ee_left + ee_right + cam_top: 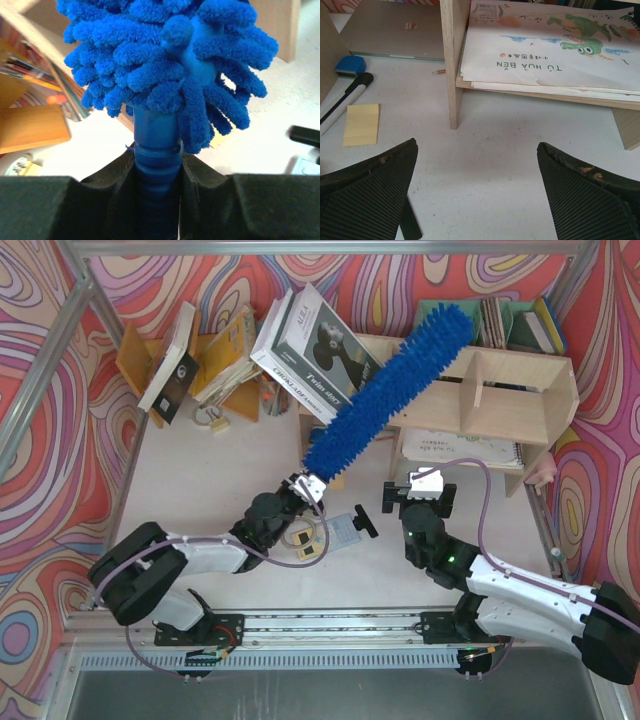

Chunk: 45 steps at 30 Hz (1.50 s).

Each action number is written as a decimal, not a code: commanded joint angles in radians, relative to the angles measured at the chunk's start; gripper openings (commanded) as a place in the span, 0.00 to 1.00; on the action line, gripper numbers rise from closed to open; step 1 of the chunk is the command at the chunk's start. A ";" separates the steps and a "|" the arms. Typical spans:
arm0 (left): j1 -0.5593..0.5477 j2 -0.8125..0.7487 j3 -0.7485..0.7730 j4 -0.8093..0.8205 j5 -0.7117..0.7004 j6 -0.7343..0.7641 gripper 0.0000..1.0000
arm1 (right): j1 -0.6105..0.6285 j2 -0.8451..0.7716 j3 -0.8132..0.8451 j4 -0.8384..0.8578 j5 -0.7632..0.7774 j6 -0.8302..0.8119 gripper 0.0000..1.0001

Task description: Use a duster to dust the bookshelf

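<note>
The duster (385, 390) is a long bright-blue fluffy wand, held slanting up and to the right, and its tip reaches the top of the bookshelf (520, 405). My left gripper (305, 488) is shut on its ribbed blue handle. In the left wrist view the handle (155, 137) sits clamped between the black fingers of my left gripper (156, 162), and the fluffy head (165, 60) fills the top. My right gripper (415, 490) stands open in front of the lower tier. The right wrist view has my right gripper (477, 165) empty over the table, facing a shelf divider (454, 65).
A picture book (545, 55) lies on the lower tier, with a laptop (395, 30) to its left. On the table lie a yellow sticky note (361, 125) and a black-and-white marker (345, 95). Large books (310, 340) lean beside an orange-yellow rack (145, 355). Small cards (340, 530) lie between the arms.
</note>
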 commanded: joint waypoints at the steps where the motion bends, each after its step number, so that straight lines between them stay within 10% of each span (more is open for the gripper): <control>1: -0.031 0.082 0.005 0.136 -0.004 -0.050 0.00 | -0.007 -0.001 0.034 0.000 0.009 0.015 0.91; 26: 0.007 -0.269 0.018 0.029 -0.289 -0.007 0.00 | -0.011 -0.012 0.032 -0.016 0.002 0.034 0.91; 45: -0.037 -0.205 0.022 -0.068 -0.237 -0.126 0.00 | -0.013 -0.006 0.034 -0.014 0.006 0.034 0.91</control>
